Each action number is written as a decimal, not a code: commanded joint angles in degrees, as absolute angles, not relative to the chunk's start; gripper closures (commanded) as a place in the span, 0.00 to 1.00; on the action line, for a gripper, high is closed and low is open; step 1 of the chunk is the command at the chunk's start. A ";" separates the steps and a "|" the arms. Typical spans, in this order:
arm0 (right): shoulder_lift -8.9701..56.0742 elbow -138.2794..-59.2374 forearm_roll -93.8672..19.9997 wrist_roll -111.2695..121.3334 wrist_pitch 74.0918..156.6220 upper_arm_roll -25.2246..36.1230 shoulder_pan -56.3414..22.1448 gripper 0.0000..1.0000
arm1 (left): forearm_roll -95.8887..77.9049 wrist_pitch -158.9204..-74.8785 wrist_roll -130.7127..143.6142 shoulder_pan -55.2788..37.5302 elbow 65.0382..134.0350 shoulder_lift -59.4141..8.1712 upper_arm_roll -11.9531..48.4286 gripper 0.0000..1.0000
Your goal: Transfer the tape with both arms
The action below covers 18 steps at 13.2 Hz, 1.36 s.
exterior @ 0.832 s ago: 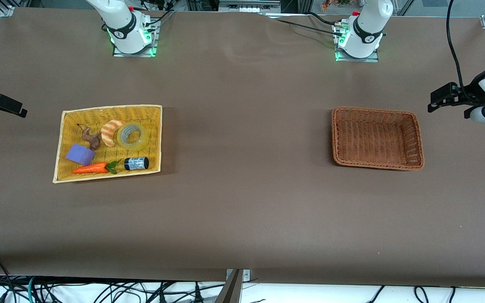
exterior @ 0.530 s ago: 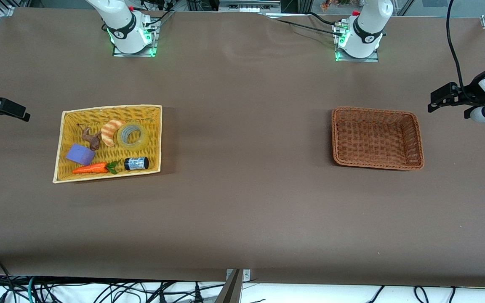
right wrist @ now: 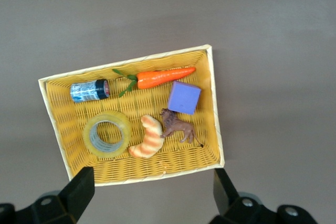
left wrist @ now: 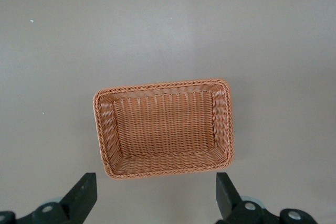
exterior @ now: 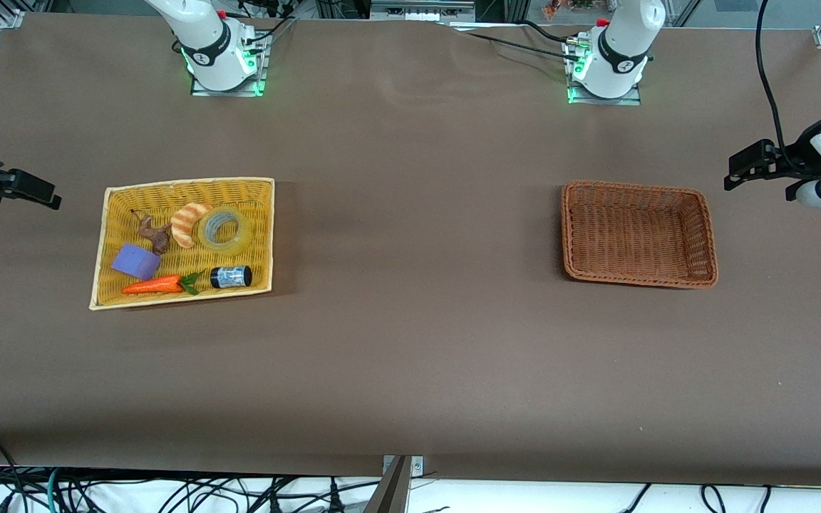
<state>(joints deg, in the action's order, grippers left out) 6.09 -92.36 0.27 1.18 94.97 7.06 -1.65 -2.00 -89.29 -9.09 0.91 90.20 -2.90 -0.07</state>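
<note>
Item: ring-shaped roll of translucent yellowish packing tape with grey core is lying flat in the yellow wicker basket, croissant-shaped striped toy touching it at its nine o'clock, black-capped jar at its six.

Right gripper is hovering over the table beside that basket, fingers spread wide.

Left gripper is waiting beside the brown wicker basket, fingers wide apart.

Each arm has a glossy white shell. The right arm's base and left arm's base carry a black joint band, green indicator lights, a red fitting and black cables.
</note>
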 commanded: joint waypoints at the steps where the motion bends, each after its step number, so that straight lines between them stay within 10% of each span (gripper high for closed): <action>1: 6.59 -91.93 0.70 1.32 95.18 6.86 -2.37 0.00 | -0.88 -89.12 -8.88 0.79 89.03 -3.43 -0.09 0.00; 18: 6.15 -91.85 0.62 0.88 94.57 6.06 -5.54 0.00 | -0.79 -89.21 -8.88 0.18 89.03 -3.43 0.00 0.00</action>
